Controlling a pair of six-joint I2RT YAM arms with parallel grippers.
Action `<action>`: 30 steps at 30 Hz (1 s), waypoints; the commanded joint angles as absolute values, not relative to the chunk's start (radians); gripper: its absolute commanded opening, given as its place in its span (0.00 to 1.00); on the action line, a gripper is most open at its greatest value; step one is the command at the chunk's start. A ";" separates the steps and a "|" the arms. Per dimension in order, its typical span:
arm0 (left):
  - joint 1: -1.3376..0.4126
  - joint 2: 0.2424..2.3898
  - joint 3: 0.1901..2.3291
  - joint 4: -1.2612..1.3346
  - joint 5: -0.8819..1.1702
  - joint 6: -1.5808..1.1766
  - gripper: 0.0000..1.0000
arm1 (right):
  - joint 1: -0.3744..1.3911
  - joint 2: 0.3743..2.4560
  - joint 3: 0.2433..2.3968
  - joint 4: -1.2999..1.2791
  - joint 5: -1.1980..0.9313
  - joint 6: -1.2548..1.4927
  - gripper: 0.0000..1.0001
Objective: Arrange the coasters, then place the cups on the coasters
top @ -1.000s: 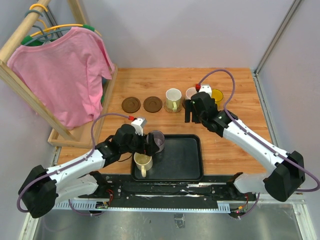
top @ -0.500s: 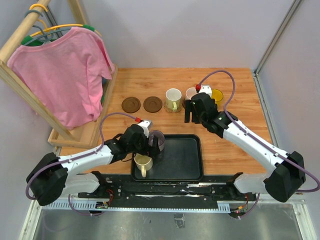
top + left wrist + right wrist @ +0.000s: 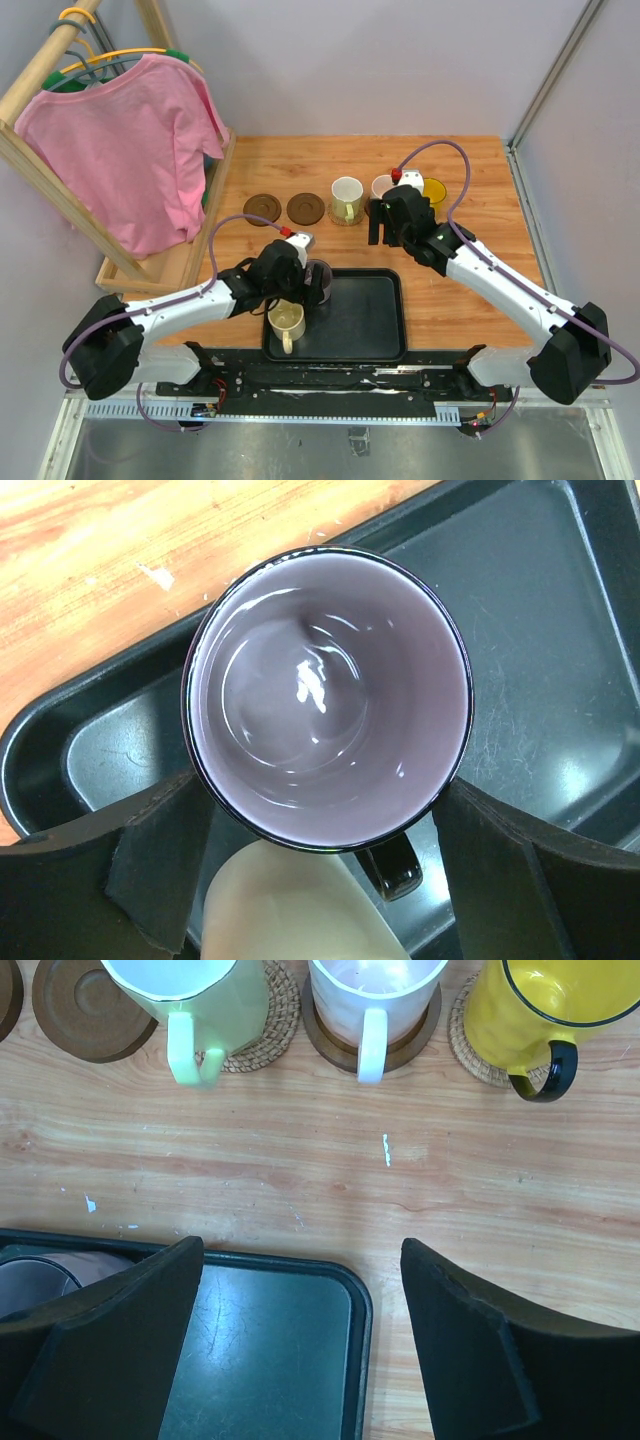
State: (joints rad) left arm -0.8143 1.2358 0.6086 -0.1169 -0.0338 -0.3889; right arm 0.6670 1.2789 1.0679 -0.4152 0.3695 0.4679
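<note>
Inside the black tray (image 3: 370, 320), the purple-grey cup (image 3: 325, 695) stands upright at the back left. My left gripper (image 3: 318, 810) straddles it from above, with a finger pressed to each side of it. Just in front of it is the cream cup (image 3: 287, 322). In a row at the back, the white cup with a green handle (image 3: 185, 990) sits on a tan coaster (image 3: 275, 1020), the pinkish cup (image 3: 375, 990) on a brown coaster (image 3: 330, 1050), and the yellow cup (image 3: 545, 1010) on a tan coaster (image 3: 470, 1055). Two brown coasters (image 3: 263, 207) (image 3: 305, 208) lie bare. My right gripper (image 3: 387, 238) hangs open and holds nothing.
A wooden rack with a pink shirt (image 3: 120, 150) stands along the table's left side, its base by the left arm. Grey walls close the back and right edges. The tray's right half (image 3: 270, 1360) lies below my right gripper.
My left gripper has slid right over the purple-grey cup, and its jaws have narrowed onto the cup's sides. The right arm has stayed still.
</note>
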 commanded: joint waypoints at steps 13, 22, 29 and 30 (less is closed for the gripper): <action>-0.815 1.276 0.620 0.000 0.073 -0.223 0.80 | 0.679 1.279 1.051 -0.400 0.370 0.492 0.82; -0.819 1.313 0.640 0.059 0.109 -0.181 0.65 | 0.680 1.262 1.037 -0.403 0.375 0.500 0.82; -0.833 1.344 0.649 0.025 0.123 -0.182 0.57 | 0.679 1.245 1.024 -0.406 0.386 0.504 0.82; -0.835 1.345 0.650 0.013 0.122 -0.181 0.56 | 0.680 1.243 1.022 -0.407 0.389 0.504 0.82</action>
State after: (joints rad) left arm -0.8223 1.3331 0.6228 0.0162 0.1104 -0.2016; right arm 0.6670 1.2728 1.0378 -0.4152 0.3672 0.4923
